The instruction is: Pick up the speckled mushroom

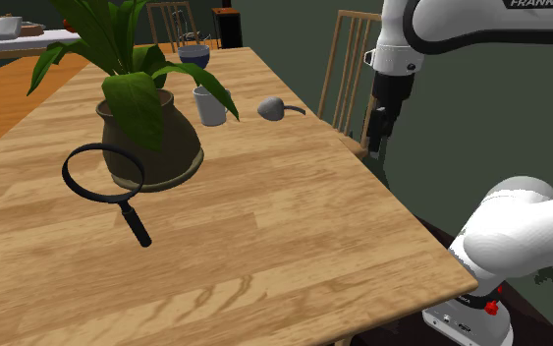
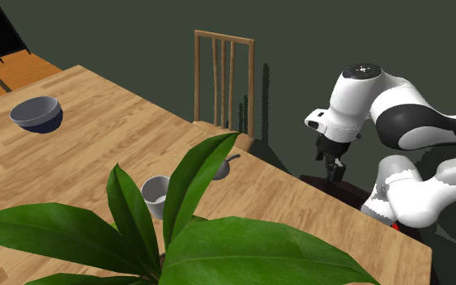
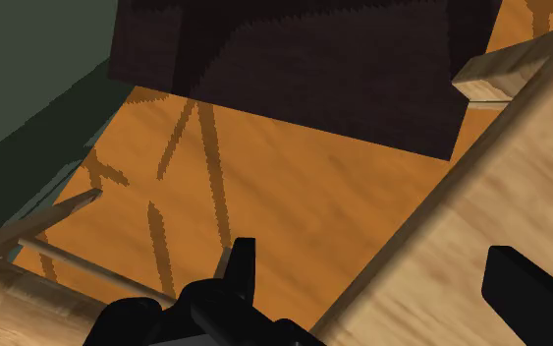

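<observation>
Hanging off the side of the wooden table [image 1: 264, 236], my end effector [image 1: 376, 143] points downward at the right of the shoulder view, beside a wooden chair [image 1: 348, 59]. Its two black fingers [image 3: 240, 270] stand spread apart with nothing between them; past them the wrist view shows an orange floor [image 3: 294, 197] and the table's edge.

The mushroom [image 1: 272, 107] is drawn plain grey. It lies on its side on the table near that same edge, in the upper middle of the shoulder view, with its thin stem pointing toward the frame's right. It is apart from my end effector.

Left of the mushroom stands a pale cup [image 1: 208, 106], and further left a leafy potted plant [image 1: 151, 138] in a brown pot. A black magnifying glass [image 1: 107, 182] lies at the pot's lower left. A dark blue bowl [image 1: 193, 54] sits higher in the frame, near the table's far end.
</observation>
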Available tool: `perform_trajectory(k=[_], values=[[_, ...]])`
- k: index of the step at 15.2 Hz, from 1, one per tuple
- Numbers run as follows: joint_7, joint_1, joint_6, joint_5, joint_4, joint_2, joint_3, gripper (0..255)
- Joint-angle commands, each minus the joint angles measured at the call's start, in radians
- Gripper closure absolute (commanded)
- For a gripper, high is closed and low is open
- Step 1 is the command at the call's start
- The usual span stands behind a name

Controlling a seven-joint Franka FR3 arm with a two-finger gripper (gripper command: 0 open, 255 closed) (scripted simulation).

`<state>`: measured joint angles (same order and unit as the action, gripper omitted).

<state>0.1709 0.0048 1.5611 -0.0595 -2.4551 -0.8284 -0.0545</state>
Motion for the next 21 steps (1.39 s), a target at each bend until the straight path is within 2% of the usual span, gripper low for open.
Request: perform_trajectory(k=[1,6,11,16,21], values=[[0.0,0.0,0.0,0.0,0.0,0.0,0.0,0],[-0.027,-0.007,0.044,0.023,0.17,0.218,-0.039,0],[-0.061,-0.016,0.049,0.06,0.368,0.428,-0.077,0],[-0.102,-0.019,0.018,0.114,0.6,0.639,-0.113,0],[-0.142,-0.005,-0.056,0.185,0.882,0.864,-0.143,0]])
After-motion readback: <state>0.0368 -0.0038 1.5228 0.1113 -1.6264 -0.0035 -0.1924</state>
